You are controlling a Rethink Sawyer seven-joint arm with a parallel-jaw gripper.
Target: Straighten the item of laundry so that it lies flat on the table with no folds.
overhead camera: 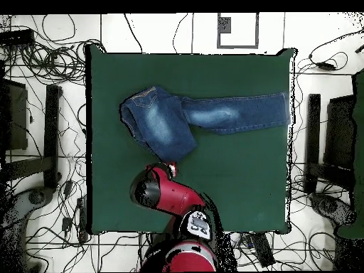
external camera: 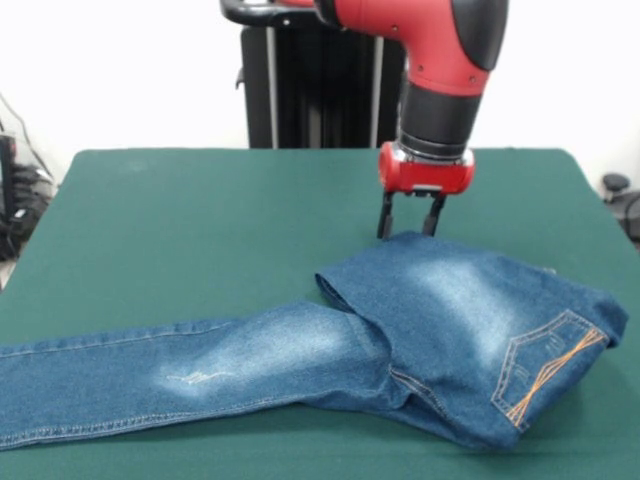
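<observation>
So, table (external camera: 200,200): dark green top, a little wider than the laundry.
Jeans (external camera: 440,320): near the front-view camera's edge, one leg stretched flat along it to a side edge.
Long axis: parallel to that edge, waist end with the orange-stitched pocket (external camera: 545,370) toward the other side.
Progress: I'd say about halfway, since the other leg looks doubled over the seat.
Gripper (external camera: 410,222): fingers apart, holding nothing, tips at the fold's robot-side edge.

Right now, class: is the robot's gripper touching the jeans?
Cannot tell. In the front view the gripper has its fingers spread, tips level with the jeans' far edge, but no contact or gap shows plainly; overhead, the arm hides it.
</observation>
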